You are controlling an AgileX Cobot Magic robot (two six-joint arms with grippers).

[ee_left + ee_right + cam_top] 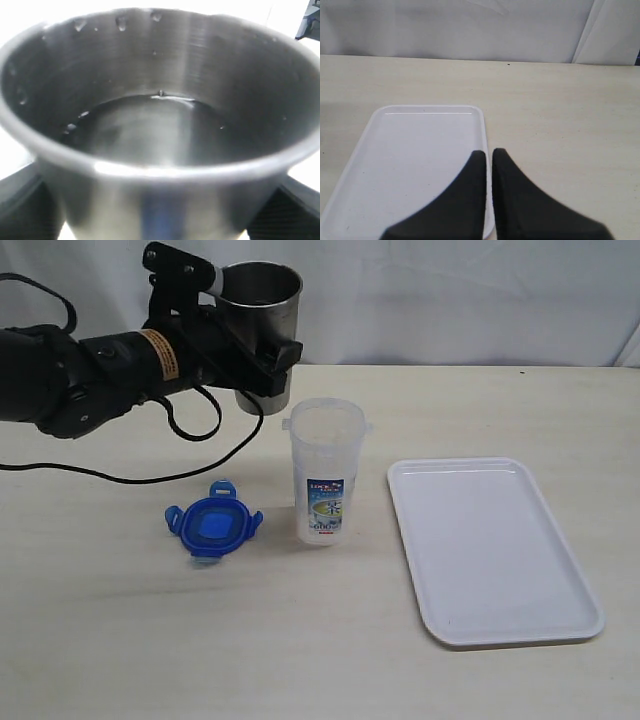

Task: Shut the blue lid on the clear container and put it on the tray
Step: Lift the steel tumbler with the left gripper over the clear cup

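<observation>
My right gripper (487, 160): fingers nearly touching, holding nothing, short of near end of white tray (490, 550), right. Blue lid (213, 523) flat on table, left of clear container (325, 475), apart. Container upright, centre, uncapped. Far left: left gripper (240, 335) clamps steel cup (260, 300), liquid inside, aloft just behind container. I fear tilt spilling it, or a bump toppling the slim container.

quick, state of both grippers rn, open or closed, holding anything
Left gripper: closed on the steel cup.
Right gripper: closed, holding nothing.
</observation>
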